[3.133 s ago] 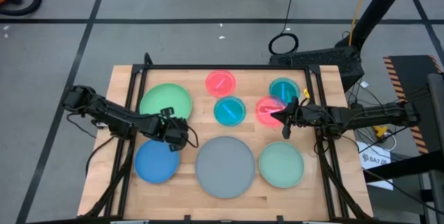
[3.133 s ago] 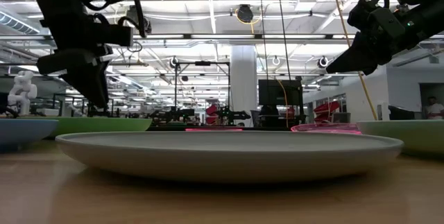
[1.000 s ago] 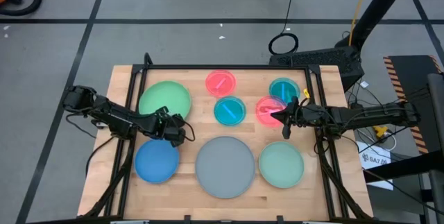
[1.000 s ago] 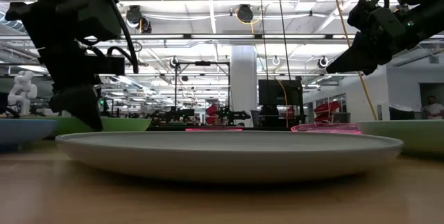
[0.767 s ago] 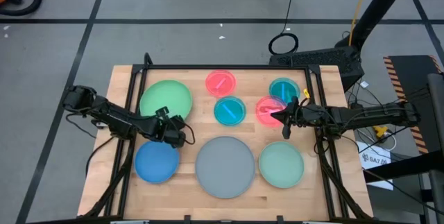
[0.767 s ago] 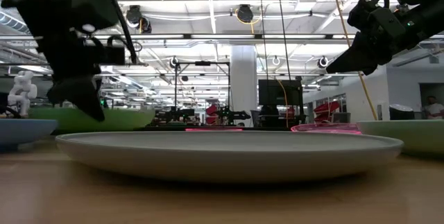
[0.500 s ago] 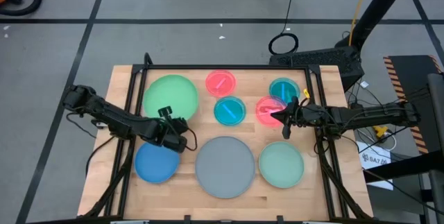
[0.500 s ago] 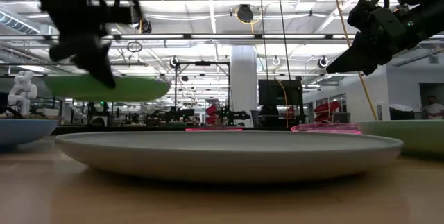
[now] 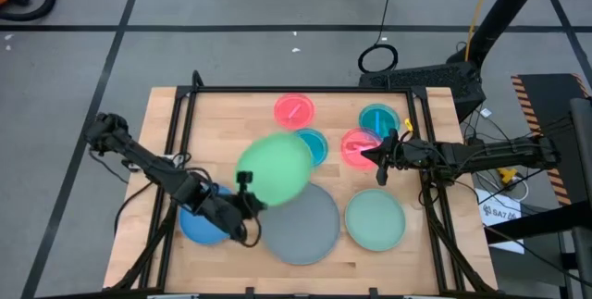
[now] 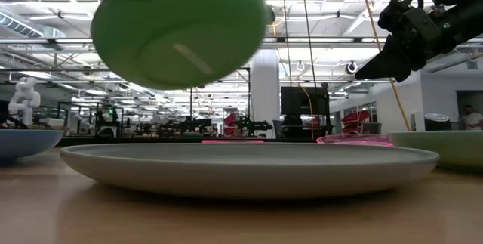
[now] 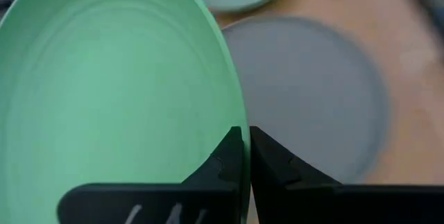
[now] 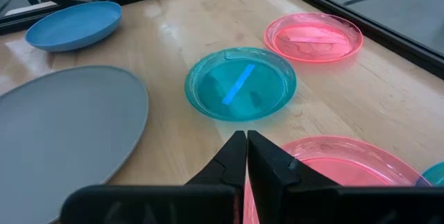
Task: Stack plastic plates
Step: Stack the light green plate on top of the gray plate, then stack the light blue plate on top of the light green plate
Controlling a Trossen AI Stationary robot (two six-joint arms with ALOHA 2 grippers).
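Note:
My left gripper [image 9: 250, 199] is shut on the green plate [image 9: 273, 168], which hangs tilted in the air over the far left rim of the large grey plate [image 9: 301, 225]. The low view shows the green plate [image 10: 177, 29] high up, its underside turned toward the near edge. The grey plate lies flat on the table near the front. My right gripper [image 9: 379, 165] is shut and hovers above the rim of a pink plate [image 12: 340, 165], holding nothing. A teal plate [image 12: 240, 85] lies just beyond it. My left gripper pinches the green plate's rim [image 11: 236, 156] between its two fingers, one finger [image 11: 223, 165] on the plate's upper face and the other on its underside. The plate is lifted clear of the table and tilted, reaching away from the fingers toward the table's far right.
A blue plate [image 9: 202, 223] lies at the near left, partly under my left arm. A pale green plate [image 9: 375, 220] sits at the near right. Another pink plate [image 9: 294, 109] and another teal plate [image 9: 377, 118] lie toward the far edge. A black frame borders the table.
My left gripper has lifted the green plate off the far left of the table and carried it up and toward the right and near edges, over the grey plate's rim. The plate has tipped from flat to tilted.

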